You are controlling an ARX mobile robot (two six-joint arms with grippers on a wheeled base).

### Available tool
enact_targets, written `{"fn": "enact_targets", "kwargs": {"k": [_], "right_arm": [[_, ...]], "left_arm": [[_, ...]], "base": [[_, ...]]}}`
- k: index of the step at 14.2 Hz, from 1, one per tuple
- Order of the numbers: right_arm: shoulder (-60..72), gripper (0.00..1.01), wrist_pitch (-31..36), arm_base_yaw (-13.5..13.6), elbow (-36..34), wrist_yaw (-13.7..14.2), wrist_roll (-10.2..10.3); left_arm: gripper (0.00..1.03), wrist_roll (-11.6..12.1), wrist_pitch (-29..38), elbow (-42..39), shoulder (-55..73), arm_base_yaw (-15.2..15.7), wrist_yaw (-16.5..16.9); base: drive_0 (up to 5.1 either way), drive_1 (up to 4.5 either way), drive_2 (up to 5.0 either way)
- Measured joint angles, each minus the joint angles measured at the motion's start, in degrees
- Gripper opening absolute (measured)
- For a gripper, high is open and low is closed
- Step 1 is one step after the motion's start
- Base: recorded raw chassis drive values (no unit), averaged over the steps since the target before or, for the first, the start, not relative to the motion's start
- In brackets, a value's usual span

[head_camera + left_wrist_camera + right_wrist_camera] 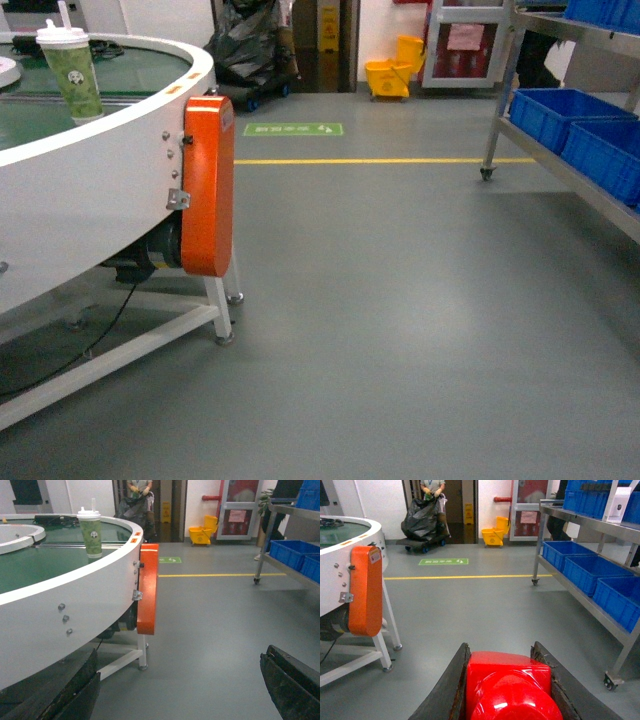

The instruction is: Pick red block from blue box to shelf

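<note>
Right between its two dark fingers, the right claw point(507, 690) has the red block point(509, 685) clamped tight above the grey floor point(485, 610), shelf point(600, 540) off to the right with dark blue crates point(580, 565), while the left claw point(180, 690) hangs wide open.

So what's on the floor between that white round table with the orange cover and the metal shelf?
Only bare grey floor with a yellow line across it lies between the round table and the shelf, seen clearest in the head view.
</note>
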Motion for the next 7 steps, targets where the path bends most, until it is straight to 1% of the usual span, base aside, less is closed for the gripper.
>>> {"fn": "enact_targets", "kwargs": {"k": [7], "right_arm": [[0.00,0.28,0.02,0.00,0.00,0.00,0.00]], "left_arm": [[0.98,0.00,0.07,0.00,0.00,0.00,0.00]], "base": [[0.0,4.35,-4.3]]}}
